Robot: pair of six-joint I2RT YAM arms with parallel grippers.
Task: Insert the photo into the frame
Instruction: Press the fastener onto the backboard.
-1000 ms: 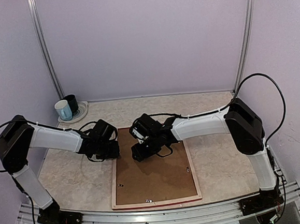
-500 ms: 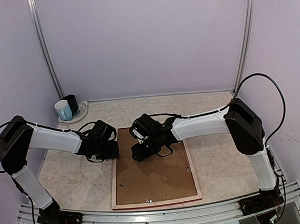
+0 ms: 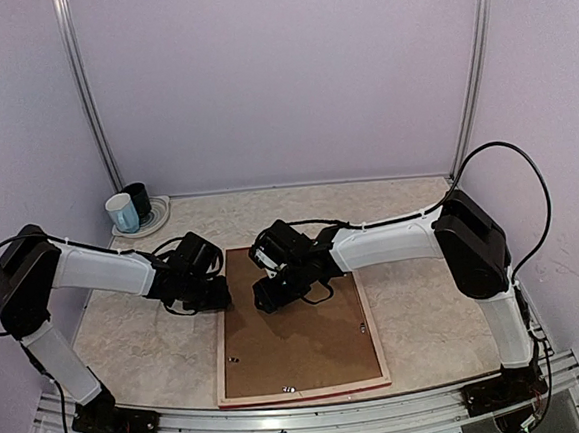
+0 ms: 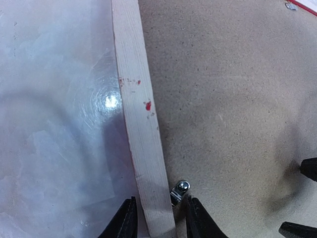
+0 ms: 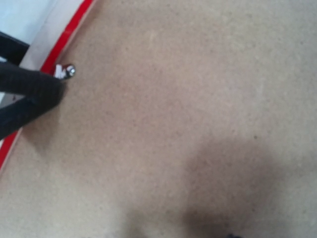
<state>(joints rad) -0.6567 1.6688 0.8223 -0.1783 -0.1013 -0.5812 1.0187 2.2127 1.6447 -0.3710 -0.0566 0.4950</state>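
The frame [image 3: 303, 392] lies face down at the middle of the worktop's near edge, its brown backing board [image 3: 299, 341] up, with a thin red strip showing along the inner edge. The left gripper [image 4: 159, 221] sits low over the frame's left rail, fingers [image 4: 125, 219] parted and straddling the pale wood and a small metal clip [image 4: 180, 191]. The right gripper [image 3: 269, 298] hovers over the board's far-left part. Its fingers are partly open.
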